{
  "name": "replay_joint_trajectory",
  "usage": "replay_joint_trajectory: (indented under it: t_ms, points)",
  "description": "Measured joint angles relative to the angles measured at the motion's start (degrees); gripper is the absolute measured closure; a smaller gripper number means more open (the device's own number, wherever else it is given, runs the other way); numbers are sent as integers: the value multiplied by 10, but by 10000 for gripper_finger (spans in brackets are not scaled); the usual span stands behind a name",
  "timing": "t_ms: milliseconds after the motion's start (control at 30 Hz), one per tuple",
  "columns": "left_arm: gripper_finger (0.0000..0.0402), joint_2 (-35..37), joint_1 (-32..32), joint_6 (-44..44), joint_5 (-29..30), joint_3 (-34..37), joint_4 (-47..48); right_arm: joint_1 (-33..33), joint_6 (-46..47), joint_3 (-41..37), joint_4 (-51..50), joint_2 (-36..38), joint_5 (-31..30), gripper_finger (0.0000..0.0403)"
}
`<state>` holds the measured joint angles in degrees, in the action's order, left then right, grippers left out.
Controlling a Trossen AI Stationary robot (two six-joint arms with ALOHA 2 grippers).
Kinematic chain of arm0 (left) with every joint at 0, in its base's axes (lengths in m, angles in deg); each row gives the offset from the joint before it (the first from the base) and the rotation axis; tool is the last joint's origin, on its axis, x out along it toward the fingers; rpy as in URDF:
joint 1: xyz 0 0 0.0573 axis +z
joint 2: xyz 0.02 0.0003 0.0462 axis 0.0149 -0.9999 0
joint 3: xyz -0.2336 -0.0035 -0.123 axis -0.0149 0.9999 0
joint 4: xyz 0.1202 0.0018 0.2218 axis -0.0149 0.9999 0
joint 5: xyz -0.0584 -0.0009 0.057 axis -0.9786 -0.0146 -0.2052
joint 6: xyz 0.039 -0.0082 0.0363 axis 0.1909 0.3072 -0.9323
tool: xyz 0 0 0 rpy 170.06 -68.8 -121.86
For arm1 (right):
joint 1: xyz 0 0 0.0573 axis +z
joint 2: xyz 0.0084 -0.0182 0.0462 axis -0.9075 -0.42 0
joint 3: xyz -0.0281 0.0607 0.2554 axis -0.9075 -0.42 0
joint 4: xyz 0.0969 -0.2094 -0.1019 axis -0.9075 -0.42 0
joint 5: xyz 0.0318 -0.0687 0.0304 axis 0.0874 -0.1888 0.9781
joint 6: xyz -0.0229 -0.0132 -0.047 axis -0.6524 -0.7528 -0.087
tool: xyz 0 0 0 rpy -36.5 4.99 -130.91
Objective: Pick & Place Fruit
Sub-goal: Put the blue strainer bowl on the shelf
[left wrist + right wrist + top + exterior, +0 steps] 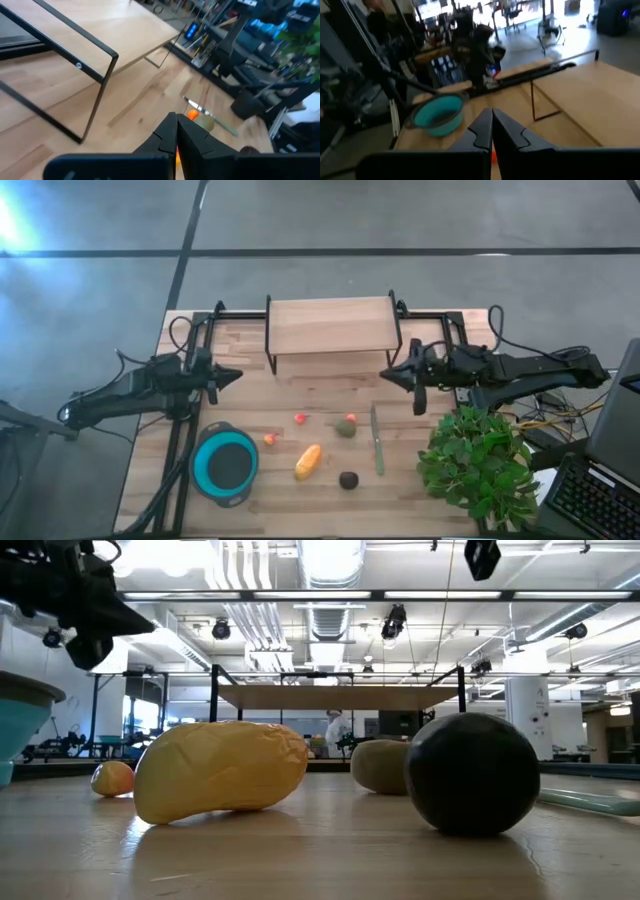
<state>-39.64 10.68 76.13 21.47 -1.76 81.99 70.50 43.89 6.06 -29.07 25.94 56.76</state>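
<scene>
Six toy fruits lie on the near half of the wooden table: a yellow-orange oblong (308, 462) (220, 770), an olive-green piece with a tiny red one just behind it, a dark round one (348, 479) (472, 772), a tiny red one (300, 418) and a tiny orange one (270, 439) (112, 778). My left gripper (232, 377) (176, 120) hovers shut above the table's left part, far side of the fruit. My right gripper (388, 375) (492, 114) hovers shut to the right, facing it.
A teal bowl (226, 465) (439, 114) sits near the left front. A knife with a green handle lies right of the fruit. A bushy green plant (480, 465) fills the right front corner. A wooden riser on black legs (332, 328) stands at the far edge.
</scene>
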Motion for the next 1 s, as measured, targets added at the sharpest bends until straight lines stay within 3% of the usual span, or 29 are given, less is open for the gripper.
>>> replay_joint_trajectory:
  t_ms: [267,600,1000]
  points:
    - [392,-47,0,-17,-2,-92,110,24,-17,60,-53,-82,0,394]
    - [392,-152,0,-105,-88,-217,294,27,-23,105,-114,-132,-2,394]
    - [388,-272,-1,-271,-225,-278,326,27,-21,109,-114,-113,-5,394]
